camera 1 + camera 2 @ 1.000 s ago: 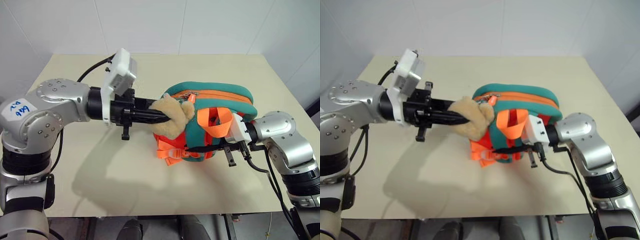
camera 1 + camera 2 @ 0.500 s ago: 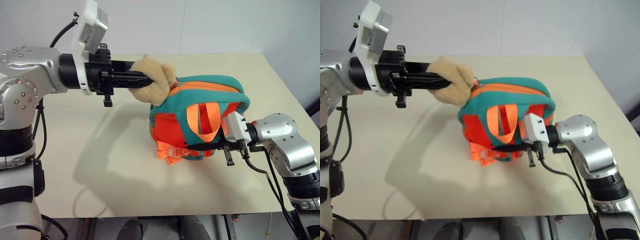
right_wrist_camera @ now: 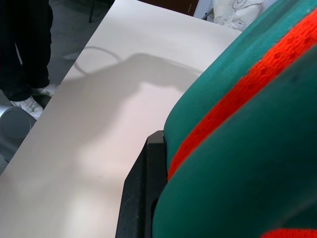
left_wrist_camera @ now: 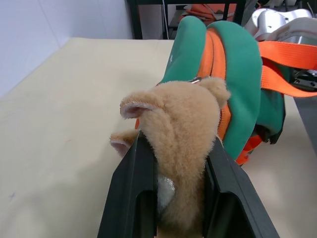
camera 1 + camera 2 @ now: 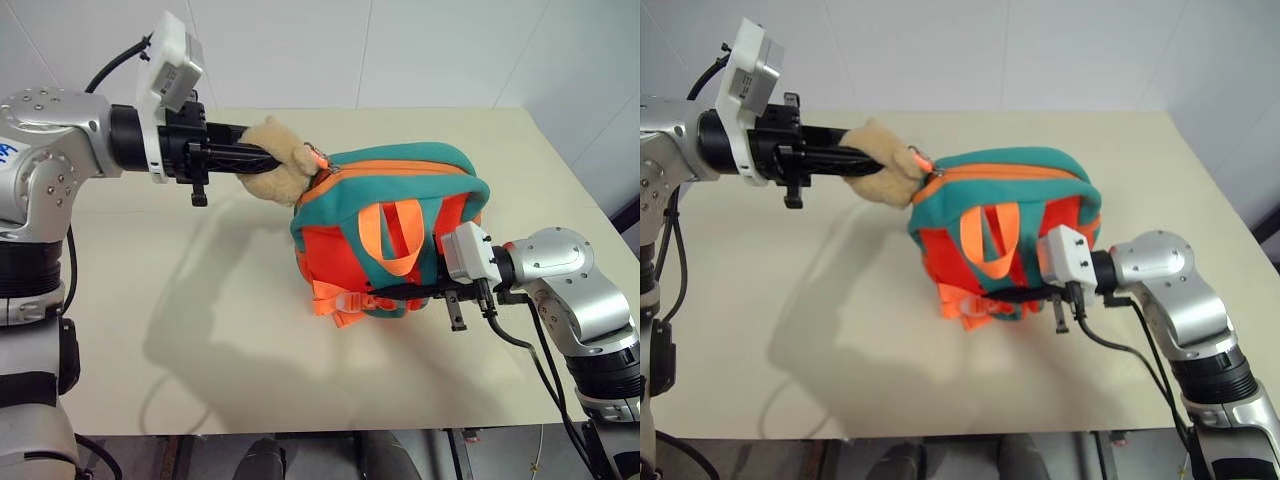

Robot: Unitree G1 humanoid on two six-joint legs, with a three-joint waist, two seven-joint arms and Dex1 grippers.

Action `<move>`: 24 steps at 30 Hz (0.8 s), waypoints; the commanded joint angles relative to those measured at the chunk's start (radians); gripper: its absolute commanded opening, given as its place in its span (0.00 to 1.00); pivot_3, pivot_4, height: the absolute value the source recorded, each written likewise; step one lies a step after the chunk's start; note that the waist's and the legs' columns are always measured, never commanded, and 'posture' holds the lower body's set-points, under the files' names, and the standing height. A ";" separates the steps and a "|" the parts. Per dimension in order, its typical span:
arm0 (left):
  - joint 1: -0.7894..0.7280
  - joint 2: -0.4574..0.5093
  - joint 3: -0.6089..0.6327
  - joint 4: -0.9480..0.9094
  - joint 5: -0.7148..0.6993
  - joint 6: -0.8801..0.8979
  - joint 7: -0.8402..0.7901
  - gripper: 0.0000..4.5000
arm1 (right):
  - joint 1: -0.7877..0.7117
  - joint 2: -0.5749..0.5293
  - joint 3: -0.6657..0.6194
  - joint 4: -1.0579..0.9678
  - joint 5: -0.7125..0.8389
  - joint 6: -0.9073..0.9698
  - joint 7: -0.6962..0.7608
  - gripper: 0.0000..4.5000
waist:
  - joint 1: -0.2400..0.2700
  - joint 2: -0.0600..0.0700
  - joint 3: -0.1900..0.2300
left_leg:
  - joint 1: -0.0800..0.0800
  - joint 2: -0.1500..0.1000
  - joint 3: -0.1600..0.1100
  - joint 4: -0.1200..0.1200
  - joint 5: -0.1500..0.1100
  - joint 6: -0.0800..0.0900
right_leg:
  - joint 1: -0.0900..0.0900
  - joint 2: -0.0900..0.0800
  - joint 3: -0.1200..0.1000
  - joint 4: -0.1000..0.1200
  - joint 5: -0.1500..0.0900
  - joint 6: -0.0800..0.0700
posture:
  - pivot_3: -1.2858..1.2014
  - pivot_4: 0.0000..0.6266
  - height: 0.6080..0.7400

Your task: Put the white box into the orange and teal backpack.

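Our left gripper [image 4: 171,198] pinches the tan fuzzy plush toy [image 5: 272,168] — right gripper [image 5: 425,291] clamps the orange and teal fabric backpack [image 5: 385,235]. Zipper looks shut, no white box around, so we're likely nearly done.

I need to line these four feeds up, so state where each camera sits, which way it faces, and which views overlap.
Left eye, right eye: on the head, facing forward and down at the table; both arms show.
Left wrist: along the left end effector, shut on the plush toy of the orange and teal backpack.
Right wrist: along the right end effector, shut on backpack fabric; one finger shows.
Shared: backpack and table appear in all four.
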 commanded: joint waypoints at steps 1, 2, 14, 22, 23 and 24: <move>-0.053 0.049 0.022 0.090 0.100 -0.065 -0.022 0.13 | 0.016 0.001 -0.016 -0.015 0.007 -0.004 0.000 0.11 | 0.000 0.000 0.000 | 0.000 0.000 0.000 0.000 0.000 0.000 | 0.000 0.000 0.000 0.000 0.000 0.000 | 0.52 0.24 1.00; -0.070 0.045 0.013 0.112 0.112 -0.082 -0.038 0.13 | 0.013 0.006 -0.014 -0.013 0.007 -0.005 -0.005 0.11 | 0.000 0.000 0.000 | 0.000 0.000 0.000 0.000 0.000 0.000 | 0.000 0.000 0.000 0.000 0.000 0.000 | 0.52 0.24 1.00; -0.234 0.001 -0.061 0.299 0.243 -0.224 -0.160 0.13 | 0.021 0.020 -0.014 -0.028 0.010 -0.004 -0.030 0.11 | 0.000 0.000 0.000 | -0.001 0.000 0.000 0.000 0.000 0.000 | 0.000 0.000 0.000 0.000 0.000 0.000 | 0.52 0.24 1.00; -0.152 0.076 -0.102 0.252 0.367 -0.369 -0.227 0.13 | 0.071 0.001 -0.027 -0.079 0.027 0.011 -0.047 0.11 | -0.001 0.000 0.000 | 0.000 0.000 0.000 0.000 0.000 0.001 | 0.000 0.000 0.000 0.001 0.000 0.000 | 0.52 0.24 1.00; -0.151 0.075 -0.099 0.254 0.375 -0.383 -0.227 0.13 | 0.074 0.001 -0.027 -0.082 0.028 0.012 -0.049 0.11 | 0.000 0.000 0.000 | 0.000 0.000 0.000 0.001 -0.001 0.003 | 0.000 0.000 0.000 0.001 0.000 0.000 | 0.52 0.24 1.00; -0.152 0.073 -0.097 0.260 0.382 -0.390 -0.223 0.13 | 0.075 0.001 -0.027 -0.084 0.028 0.012 -0.051 0.11 | 0.000 0.000 0.000 | 0.000 0.000 0.000 0.001 -0.002 0.003 | 0.000 0.000 0.000 0.001 0.000 0.000 | 0.52 0.24 1.00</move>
